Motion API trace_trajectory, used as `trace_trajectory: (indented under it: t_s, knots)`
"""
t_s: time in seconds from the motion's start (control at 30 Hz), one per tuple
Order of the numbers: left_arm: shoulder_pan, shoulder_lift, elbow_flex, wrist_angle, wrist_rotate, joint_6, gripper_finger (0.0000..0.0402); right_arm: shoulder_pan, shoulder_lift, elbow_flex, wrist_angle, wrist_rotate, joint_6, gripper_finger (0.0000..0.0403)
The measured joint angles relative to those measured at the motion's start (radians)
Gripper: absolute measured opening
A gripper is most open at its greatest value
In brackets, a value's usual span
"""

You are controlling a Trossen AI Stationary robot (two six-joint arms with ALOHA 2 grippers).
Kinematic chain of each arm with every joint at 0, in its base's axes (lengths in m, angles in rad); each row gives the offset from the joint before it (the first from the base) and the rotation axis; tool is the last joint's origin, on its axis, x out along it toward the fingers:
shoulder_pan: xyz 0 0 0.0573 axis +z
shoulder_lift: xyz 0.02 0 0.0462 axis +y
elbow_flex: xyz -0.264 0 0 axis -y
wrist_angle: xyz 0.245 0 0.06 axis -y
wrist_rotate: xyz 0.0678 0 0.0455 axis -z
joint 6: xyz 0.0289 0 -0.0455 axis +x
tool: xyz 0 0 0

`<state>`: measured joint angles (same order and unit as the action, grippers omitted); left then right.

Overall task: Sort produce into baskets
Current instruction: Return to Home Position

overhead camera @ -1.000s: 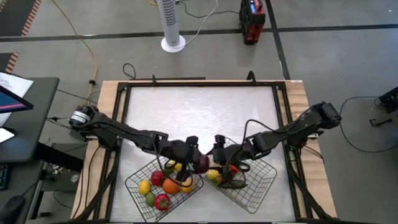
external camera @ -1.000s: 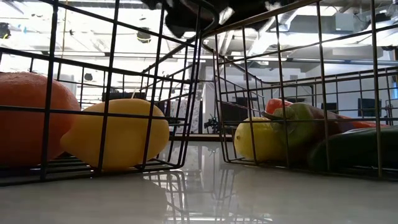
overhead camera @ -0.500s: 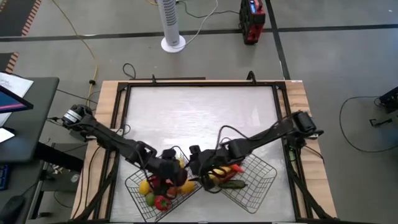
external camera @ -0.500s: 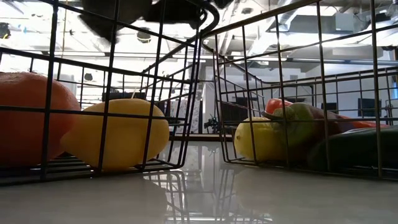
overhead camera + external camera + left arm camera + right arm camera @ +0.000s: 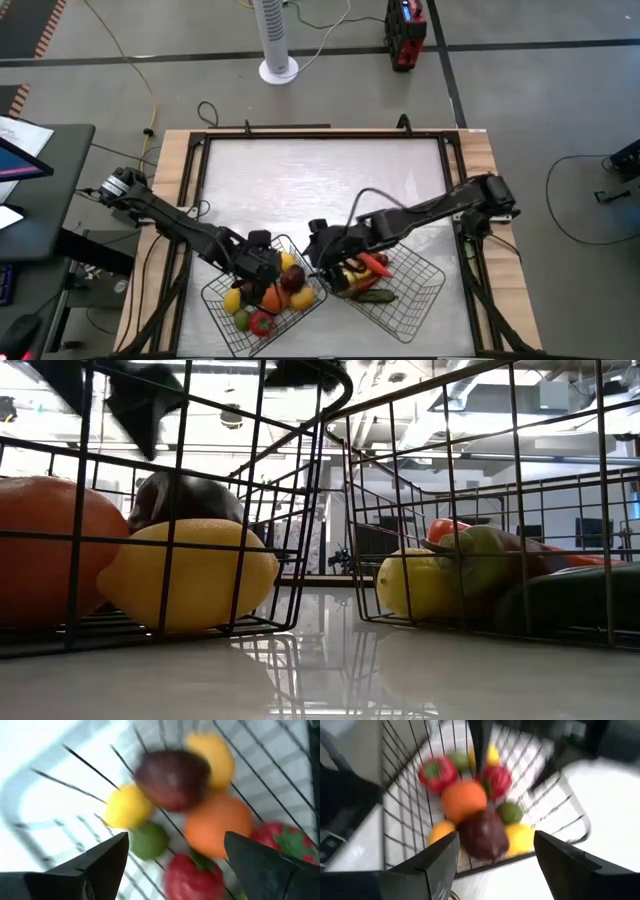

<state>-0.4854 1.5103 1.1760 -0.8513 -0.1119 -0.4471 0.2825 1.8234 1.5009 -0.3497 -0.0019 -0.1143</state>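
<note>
The left end effector (image 5: 258,258) hangs over the left wire basket (image 5: 214,298), fingers spread with nothing between them. Below it a dark purple fruit (image 5: 172,777) lies on top of an orange (image 5: 217,822) among the heaped produce (image 5: 262,322). The right end effector (image 5: 320,243), also spread and empty, hovers above the counter (image 5: 320,170) between the two baskets. The right basket (image 5: 432,272) holds a lemon (image 5: 412,585) and a cucumber (image 5: 570,600)

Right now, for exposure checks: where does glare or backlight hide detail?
Low view: bright ceiling lights backlight the basket wires to black, and the glossy table mirrors them. High view: only a pale sheen mid-table. Left wrist view: table glares white.
</note>
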Motion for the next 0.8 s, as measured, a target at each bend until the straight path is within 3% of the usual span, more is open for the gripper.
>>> trace_trajectory:
  t_s: [0.17,0.3,0.57,0.8]
  knots:
    - [-0.035,-0.096,0.011,0.028,-0.293,0.076,0.0316,-0.025,-0.183,-0.087,0.049,0.007,-0.020,0.0285]
    - [-0.061,-0.241,-0.076,0.151,-0.484,0.104,0.0316,-0.067,-0.372,-0.283,0.173,0.061,0.010,0.0285]
    - [0.043,-0.553,-0.445,0.474,-0.602,0.140,0.0315,-0.138,-0.707,-0.707,0.477,0.135,0.083,0.0285]
    - [0.124,-0.801,-0.680,0.652,-0.650,0.174,0.0297,-0.209,-0.976,-0.908,0.495,0.220,0.125,0.0285]
